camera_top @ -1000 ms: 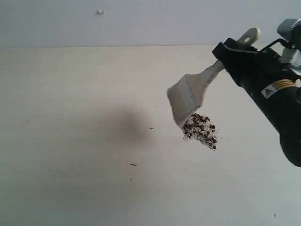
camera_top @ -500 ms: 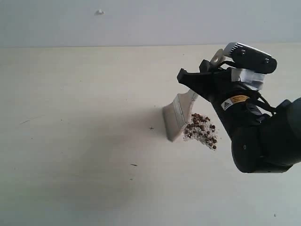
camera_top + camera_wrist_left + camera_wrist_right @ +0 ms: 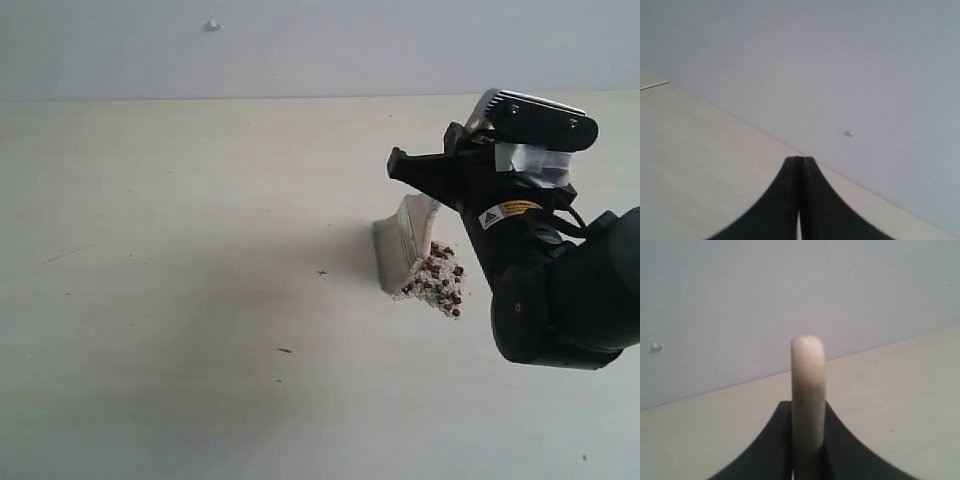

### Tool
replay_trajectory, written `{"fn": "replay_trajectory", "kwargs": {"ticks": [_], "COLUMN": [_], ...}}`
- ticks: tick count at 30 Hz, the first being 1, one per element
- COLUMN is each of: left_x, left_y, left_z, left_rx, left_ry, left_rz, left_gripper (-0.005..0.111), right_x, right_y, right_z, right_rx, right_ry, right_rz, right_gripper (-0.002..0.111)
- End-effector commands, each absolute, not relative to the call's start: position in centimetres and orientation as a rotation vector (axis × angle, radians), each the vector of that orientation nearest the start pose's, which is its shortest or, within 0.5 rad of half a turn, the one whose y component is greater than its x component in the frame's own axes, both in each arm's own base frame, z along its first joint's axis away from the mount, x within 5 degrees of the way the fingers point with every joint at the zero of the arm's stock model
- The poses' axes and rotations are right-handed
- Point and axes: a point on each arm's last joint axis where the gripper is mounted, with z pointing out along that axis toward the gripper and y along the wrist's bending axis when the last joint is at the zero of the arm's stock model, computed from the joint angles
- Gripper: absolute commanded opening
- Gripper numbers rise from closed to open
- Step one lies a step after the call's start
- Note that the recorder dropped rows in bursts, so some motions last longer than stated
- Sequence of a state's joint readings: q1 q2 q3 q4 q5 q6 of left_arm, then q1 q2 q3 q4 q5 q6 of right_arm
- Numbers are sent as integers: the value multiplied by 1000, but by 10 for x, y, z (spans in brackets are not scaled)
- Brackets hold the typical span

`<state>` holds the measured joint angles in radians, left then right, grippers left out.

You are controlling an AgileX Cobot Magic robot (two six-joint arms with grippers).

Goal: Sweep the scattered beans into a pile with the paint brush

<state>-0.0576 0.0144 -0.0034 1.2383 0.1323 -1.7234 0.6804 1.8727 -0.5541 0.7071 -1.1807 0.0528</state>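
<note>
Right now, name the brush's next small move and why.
Probably nudge the paint brush, held in the right tool, slightly rightward in the exterior view: its bristles touch the left edge of the beans, which sit bunched but trail loose at lower right.

Lab setup: pale tabletop (image 3: pixel 150 300), grey wall (image 3: pixel 320 45)

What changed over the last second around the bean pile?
The right gripper swung in and dragged the paint brush rightward in the exterior view, bristles pressing the beans tighter from the left. It kept hold of the handle; the pile's right edge stayed put.
</note>
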Motion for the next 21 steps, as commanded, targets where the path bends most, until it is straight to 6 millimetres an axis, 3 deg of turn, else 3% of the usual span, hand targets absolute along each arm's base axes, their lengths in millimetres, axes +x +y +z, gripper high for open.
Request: {"fn": "replay_trajectory", "kwargs": {"ticks": [1, 10, 16, 21], "left_x": [57, 57, 57, 57], "left_y": [8, 8, 8, 8], "left_z": [209, 209, 209, 209], "left_rx": [-422, -422, -421, -421], "left_ry": [1484, 1484, 1485, 1485], "left_rz": [-328, -328, -327, -327], "left_gripper": [0, 0, 0, 0], "right_x": [266, 261, 251, 247], "right_y": [151, 151, 156, 151], "right_z": [148, 183, 211, 210], "right_rx": [147, 106, -145, -334], "right_ry": [1633, 1561, 1611, 1732], "right_rz": [293, 338, 371, 444], "right_gripper": [0, 0, 0, 0]}}
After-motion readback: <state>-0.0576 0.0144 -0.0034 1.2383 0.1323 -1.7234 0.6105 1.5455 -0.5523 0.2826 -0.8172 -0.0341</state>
